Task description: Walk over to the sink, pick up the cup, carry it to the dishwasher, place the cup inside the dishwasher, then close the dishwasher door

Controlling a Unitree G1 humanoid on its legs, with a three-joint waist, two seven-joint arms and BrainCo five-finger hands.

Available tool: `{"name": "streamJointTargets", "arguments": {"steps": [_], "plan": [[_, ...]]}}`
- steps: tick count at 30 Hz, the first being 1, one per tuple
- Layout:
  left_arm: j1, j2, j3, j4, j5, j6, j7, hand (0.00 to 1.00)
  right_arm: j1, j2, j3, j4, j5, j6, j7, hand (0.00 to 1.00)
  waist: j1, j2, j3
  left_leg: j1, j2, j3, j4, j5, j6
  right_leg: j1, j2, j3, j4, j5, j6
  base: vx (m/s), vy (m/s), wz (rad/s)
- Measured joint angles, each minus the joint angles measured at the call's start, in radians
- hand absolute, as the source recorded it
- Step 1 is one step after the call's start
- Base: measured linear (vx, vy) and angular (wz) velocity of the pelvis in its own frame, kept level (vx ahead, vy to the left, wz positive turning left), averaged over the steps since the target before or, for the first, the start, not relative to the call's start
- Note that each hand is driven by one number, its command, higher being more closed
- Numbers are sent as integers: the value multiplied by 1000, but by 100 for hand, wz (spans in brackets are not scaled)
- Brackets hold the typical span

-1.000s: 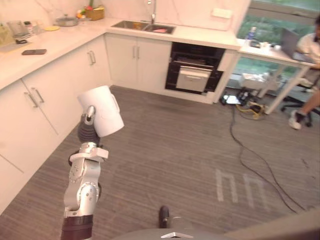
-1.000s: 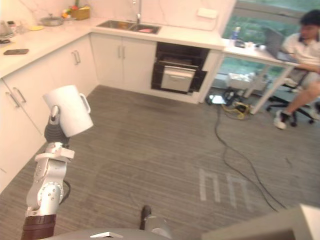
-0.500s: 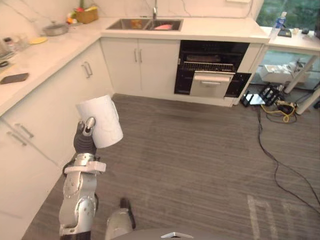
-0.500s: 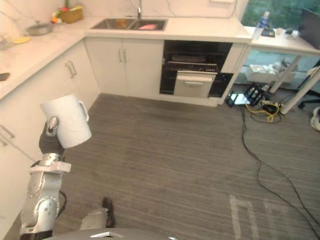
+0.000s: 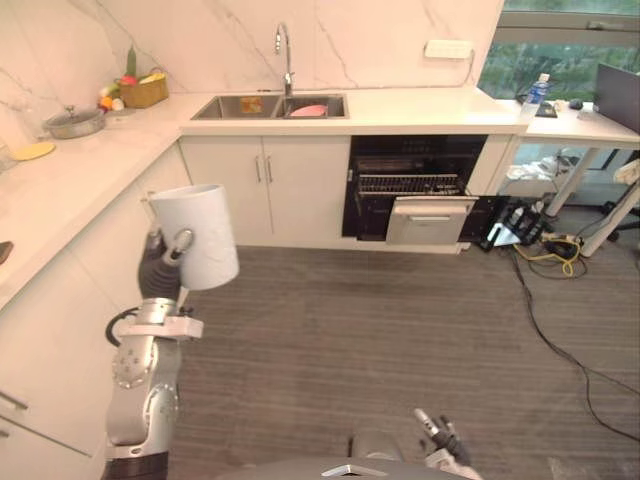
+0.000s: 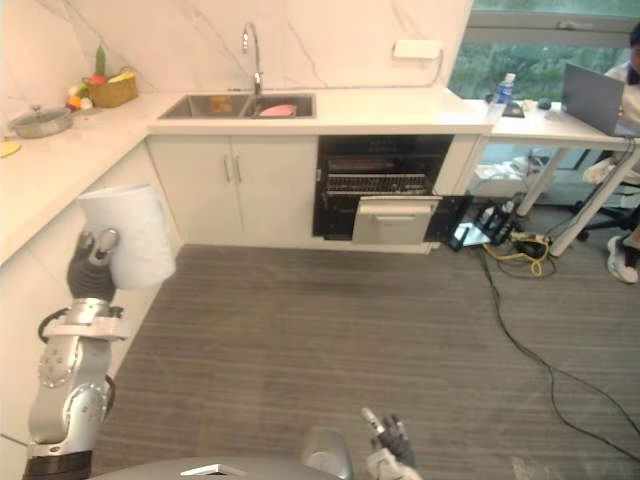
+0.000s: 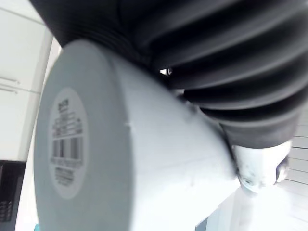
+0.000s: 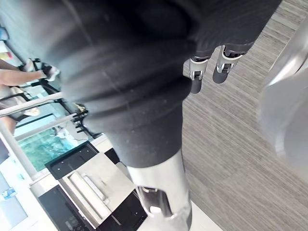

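My left hand (image 5: 160, 268) is raised at the left and is shut on a white cup (image 5: 196, 236), held upright with its mouth up. In the left wrist view the cup's base (image 7: 67, 144) carries a barcode label, right against the hand's dark cover (image 7: 216, 57). The sink (image 5: 268, 105) lies in the far counter under a tap. Right of it the black dishwasher (image 5: 415, 180) stands open, its silver front (image 5: 430, 218) tipped outward below a rack. My right hand (image 5: 440, 438) hangs low at the bottom edge, fingers (image 8: 208, 70) relaxed and holding nothing.
White cabinets (image 5: 60, 300) run close along my left. Black cables (image 5: 555, 300) trail over the grey floor at the right, near a desk (image 5: 590, 125) with a laptop and a bottle (image 5: 533, 92). A person (image 6: 625, 200) sits there. A pot (image 5: 72, 122) and a fruit basket (image 5: 145, 90) stand on the counter.
The whole picture has shifted: sink and dishwasher now lie straight ahead. The cup stays in my left hand, held more upright. My right hand has come into view at the bottom.
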Motion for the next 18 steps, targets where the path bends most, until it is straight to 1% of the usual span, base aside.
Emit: {"name": "streamJointTargets", "arguments": {"steps": [1, 2, 3, 4, 5, 6, 7, 8, 9, 10, 11, 12, 13, 14, 15, 16, 17, 18], "plan": [[20, -1, -53, -43, 17, -1, -4, 100, 6, 4, -2, -48, 0, -2, -1, 0, -6, 3, 8, 37, 1, -4, -35, -2, -20, 9, 1, -89, -254, 10, -9, 464, -15, 15], [26, -2, -81, -87, 19, -5, -12, 100, 4, 2, -2, -99, 0, -16, 0, 0, -1, 3, 2, 66, -7, 2, -52, -23, -37, 41, 7, -172, -539, 69, -23, 581, -24, -1], [26, -1, -84, -104, 18, -12, -15, 100, 2, 2, 0, -123, 0, -27, 1, 0, 3, -17, -2, 84, -21, 3, -59, -37, -45, 56, 9, -207, -641, 118, -42, 676, -31, -21], [27, -20, -84, -108, 18, -16, -14, 100, -5, -13, 5, -153, -1, -42, 3, 0, 4, -12, -2, 134, -10, 2, -71, -69, -62, 83, 19, -246, -640, 232, -163, 605, -19, -27], [28, -37, -79, -108, 18, -15, 3, 100, -23, -37, 8, -184, -4, -42, 4, 0, 4, 29, 0, 166, 29, 10, -56, -79, -70, 87, 44, -258, -580, 162, -180, 587, -31, -26], [27, -44, -72, -109, 18, -16, 8, 100, -28, -44, 18, -201, -10, -40, 4, 0, 1, 33, -4, 158, 41, 6, -24, -78, -67, 80, 48, -256, -550, 129, -180, 536, -91, -20], [24, -47, -70, -110, 18, -16, 17, 100, -28, -51, 33, -240, -13, -34, 4, 0, -1, 36, -12, 121, 63, -1, 95, -73, -54, 76, 54, -255, -507, 70, -180, 522, -165, -13], [21, -48, -69, -110, 18, -16, 21, 100, -21, -43, 33, -266, -10, -30, 0, 0, 2, 36, -8, 55, 94, -3, 289, -35, -37, 96, 73, -249, -481, 13, -175, 527, -184, -16], [22, -53, -72, -110, 18, -16, 23, 100, -21, -42, 32, -275, -9, -23, -7, 0, 7, 40, -4, 17, 119, -8, 404, 15, -47, 119, 87, -244, -478, -9, -175, 533, -160, -38], [33, -70, -71, -110, 18, -16, 23, 100, -19, -48, 33, -301, -9, -12, -9, 0, 28, 54, 3, -78, 172, -44, 636, 185, -116, 174, 122, -208, -493, -40, -171, 528, -98, -63], [53, -87, -63, -110, 17, -16, 26, 100, -16, -56, 34, -311, -9, -12, -9, 0, 41, 70, -2, -170, 214, -73, 810, 218, -150, 234, 164, -187, -528, -60, -172, 543, -70, -71], [62, -88, -60, -110, 17, -16, 27, 100, -17, -59, 34, -312, -9, -12, -8, 0, 47, 76, -6, -210, 233, -81, 859, 209, -144, 268, 181, -175, -555, -64, -170, 547, -36, -77], [78, -85, -54, -110, 18, -17, 25, 100, -19, -60, 37, -315, -10, -13, -7, 0, 56, 78, -10, -275, 255, -76, 866, 173, -121, 339, 201, -146, -619, -65, -166, 549, -28, -63], [85, -85, -49, -110, 18, -21, 23, 100, -20, -61, 42, -322, -10, -15, -6, 0, 62, 74, -11, -303, 260, -64, 833, 149, -104, 371, 206, -122, -649, -65, -164, 631, -16, -97], [104, -87, -33, -112, 18, -37, 22, 100, -31, -67, 68, -332, -11, -22, -6, 0, 79, 65, -13, -342, 256, -45, 712, 106, -76, 418, 208, -66, -701, -62, -160, 599, 22, -130], [124, -87, -14, -120, 19, -54, 24, 100, -57, -88, 104, -332, -13, -22, -5, 0, 100, 57, -20, -368, 233, -53, 514, 84, -79, 441, 203, 1, -733, -60, -159, 477, 52, -147], [134, -88, -6, -128, 19, -66, 28, 100, -71, -91, 117, -332, -21, -23, -5, 0, 111, 54, -24, -370, 221, -67, 402, 84, -84, 443, 200, 29, -736, -61, -157, 468, 109, -160], [145, -89, 4, -140, 28, -95, 32, 100, -100, -100, 141, -331, -22, -24, -6, 0, 125, 51, -27, -374, 201, -106, 187, 103, -107, 456, 192, 89, -740, -73, -147, 395, 119, -121]]}}
